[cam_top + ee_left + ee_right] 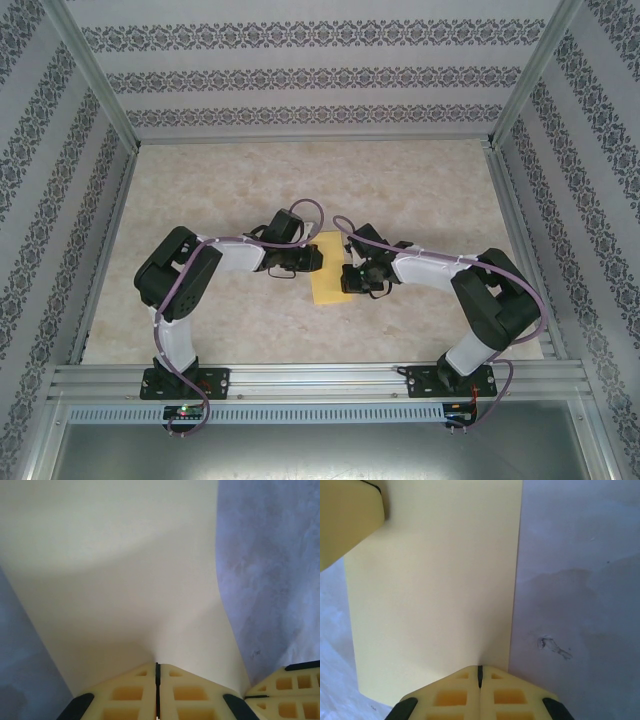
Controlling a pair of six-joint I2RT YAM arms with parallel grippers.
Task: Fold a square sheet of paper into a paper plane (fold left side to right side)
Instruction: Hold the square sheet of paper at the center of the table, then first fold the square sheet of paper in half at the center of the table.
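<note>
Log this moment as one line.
left gripper: slightly open, tips at yellow sheet | right gripper: shut, tips on yellow sheet | yellow sheet: narrow rectangle on table

Both arms same build: left arm (178, 338) and right arm (432, 268) have white link shells between chunky black joint housings. Each sits on a black base plate (185, 381) with a lilac cable (156, 325) looped along the outside. Left pincer (157, 666) and right pincer (480, 669) match: cream fingers (125, 695) moulded with rectangular pockets, black trim at the outer edges.
</note>
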